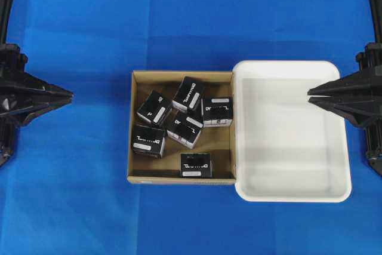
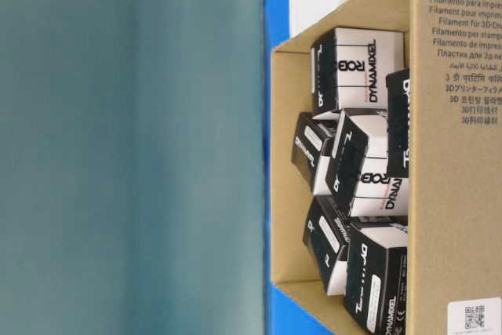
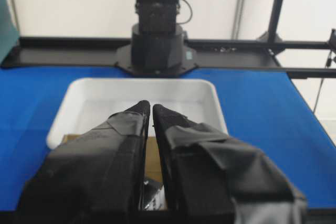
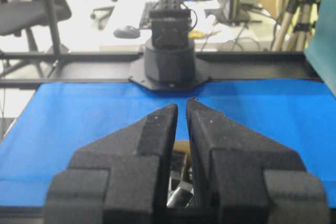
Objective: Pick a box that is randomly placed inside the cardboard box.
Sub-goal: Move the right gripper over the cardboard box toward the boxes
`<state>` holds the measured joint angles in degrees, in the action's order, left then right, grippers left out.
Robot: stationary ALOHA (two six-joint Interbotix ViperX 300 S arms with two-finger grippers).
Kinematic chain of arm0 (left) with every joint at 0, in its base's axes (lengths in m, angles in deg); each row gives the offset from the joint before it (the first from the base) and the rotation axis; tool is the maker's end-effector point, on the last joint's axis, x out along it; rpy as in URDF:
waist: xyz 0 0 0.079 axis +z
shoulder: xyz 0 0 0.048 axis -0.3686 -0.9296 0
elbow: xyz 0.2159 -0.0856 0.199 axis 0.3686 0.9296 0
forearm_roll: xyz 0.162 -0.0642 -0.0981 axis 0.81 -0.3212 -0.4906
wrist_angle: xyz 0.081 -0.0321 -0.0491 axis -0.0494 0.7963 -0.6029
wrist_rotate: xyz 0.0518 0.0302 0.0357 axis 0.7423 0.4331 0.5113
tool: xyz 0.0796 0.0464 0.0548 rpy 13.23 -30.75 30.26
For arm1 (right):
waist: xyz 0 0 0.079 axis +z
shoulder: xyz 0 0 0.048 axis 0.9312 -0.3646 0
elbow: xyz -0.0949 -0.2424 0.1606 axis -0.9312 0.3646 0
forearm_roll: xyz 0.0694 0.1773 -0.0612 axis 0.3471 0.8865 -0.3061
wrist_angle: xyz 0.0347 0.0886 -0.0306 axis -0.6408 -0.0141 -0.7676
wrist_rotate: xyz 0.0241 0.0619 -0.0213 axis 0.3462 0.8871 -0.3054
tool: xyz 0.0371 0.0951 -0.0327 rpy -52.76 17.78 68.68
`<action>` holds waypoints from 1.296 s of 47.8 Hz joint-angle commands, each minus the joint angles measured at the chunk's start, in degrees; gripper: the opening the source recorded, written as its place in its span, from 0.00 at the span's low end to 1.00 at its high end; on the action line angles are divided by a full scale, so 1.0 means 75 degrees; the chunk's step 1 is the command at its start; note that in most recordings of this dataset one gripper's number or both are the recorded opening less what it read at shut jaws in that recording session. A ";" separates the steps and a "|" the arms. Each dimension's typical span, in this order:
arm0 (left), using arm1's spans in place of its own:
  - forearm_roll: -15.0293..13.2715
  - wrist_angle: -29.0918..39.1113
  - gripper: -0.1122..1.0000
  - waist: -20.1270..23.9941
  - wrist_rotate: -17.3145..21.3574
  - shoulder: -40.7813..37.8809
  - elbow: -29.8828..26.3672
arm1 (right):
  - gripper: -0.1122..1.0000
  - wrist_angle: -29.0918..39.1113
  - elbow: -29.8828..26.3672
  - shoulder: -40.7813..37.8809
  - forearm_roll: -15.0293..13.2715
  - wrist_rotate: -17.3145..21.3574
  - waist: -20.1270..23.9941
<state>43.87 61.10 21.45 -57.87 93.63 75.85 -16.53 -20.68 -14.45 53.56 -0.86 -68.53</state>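
Observation:
Several small black boxes with white lettering lie jumbled inside the brown cardboard box (image 1: 182,74) at the middle of the blue cloth; one box (image 1: 196,165) sits apart near the front wall, another box (image 1: 218,111) against the right wall. The table-level view shows the same boxes (image 2: 357,68) piled against the cardboard box's wall (image 2: 463,194). My left gripper (image 1: 71,94) hovers far left of the cardboard box, its fingers slightly open on nothing (image 3: 151,106). My right gripper (image 1: 308,95) hangs over the right edge of the white tray, slightly open and holding nothing (image 4: 182,103).
A white plastic tray (image 1: 292,194) with rounded corners stands flush against the cardboard box's right side, with nothing in it. Blue cloth (image 1: 71,195) covers the table all around. Each arm's black base (image 3: 157,45) stands at its end of the table.

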 commanded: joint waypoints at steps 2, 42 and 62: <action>0.0117 0.0234 0.23 0.0012 -0.0105 -0.0094 -0.0211 | 0.23 0.0070 -0.0117 -0.0117 0.0141 0.0105 -0.0070; 0.0117 0.2824 0.04 0.0012 -0.0152 0.0340 -0.0750 | 0.10 0.7148 -0.4770 -0.4184 0.0527 0.0820 -0.0492; 0.0117 0.3305 0.04 -0.0012 -0.0656 0.0387 -0.0750 | 0.10 1.0934 -0.8730 -0.7371 0.0527 -0.0984 -0.0691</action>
<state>44.57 85.71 21.54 -62.62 96.53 71.64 61.60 -81.23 -66.83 57.34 -6.22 -73.10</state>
